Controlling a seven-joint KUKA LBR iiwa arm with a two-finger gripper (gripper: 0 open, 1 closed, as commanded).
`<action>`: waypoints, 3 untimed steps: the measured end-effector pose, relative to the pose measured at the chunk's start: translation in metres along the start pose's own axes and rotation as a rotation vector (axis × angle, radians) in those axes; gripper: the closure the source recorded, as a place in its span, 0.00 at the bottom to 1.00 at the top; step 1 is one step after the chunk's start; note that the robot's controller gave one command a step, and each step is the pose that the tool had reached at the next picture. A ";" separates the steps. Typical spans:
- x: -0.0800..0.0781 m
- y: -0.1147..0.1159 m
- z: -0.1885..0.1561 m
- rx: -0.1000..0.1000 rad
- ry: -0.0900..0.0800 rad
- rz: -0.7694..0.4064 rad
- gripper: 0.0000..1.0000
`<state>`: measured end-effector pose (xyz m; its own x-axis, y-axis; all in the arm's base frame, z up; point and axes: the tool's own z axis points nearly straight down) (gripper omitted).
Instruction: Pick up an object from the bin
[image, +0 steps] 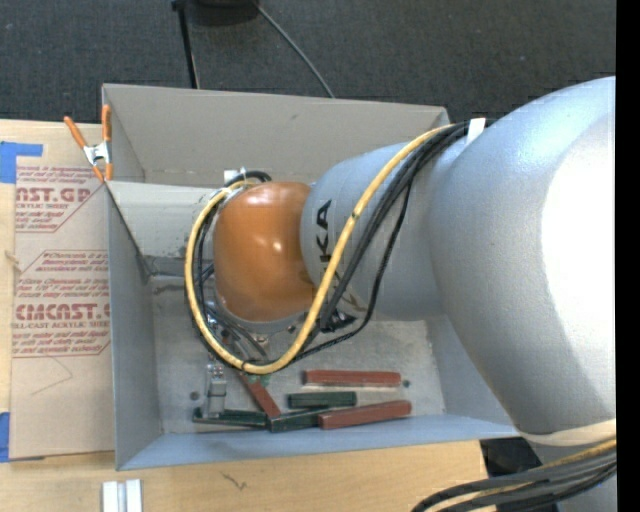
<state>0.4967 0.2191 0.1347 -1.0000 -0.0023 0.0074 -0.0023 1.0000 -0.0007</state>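
My gripper (214, 388) reaches down under the orange cover into the bin's front left part. Just below it lies a dark green flat stick (236, 418) along the front wall. A red-brown stick (263, 397) lies slanted right beside the gripper, its upper end hidden under the cables. Whether the gripper touches either stick is hidden.
More flat sticks lie along the bin's front: a red-brown one (352, 379), a dark green one (322, 400) under it, and another red-brown one (366, 412) nearest the front wall. The arm and its cables cover the bin's middle and right.
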 end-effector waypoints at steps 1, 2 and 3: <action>-0.002 -0.001 -0.004 -0.002 -0.007 0.002 0.00; 0.001 -0.039 0.021 -0.002 -0.009 -0.102 0.00; -0.007 -0.067 0.058 -0.001 -0.011 -0.269 0.00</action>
<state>0.5036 0.1524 0.0769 -0.9635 -0.2677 -0.0035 -0.2677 0.9635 0.0005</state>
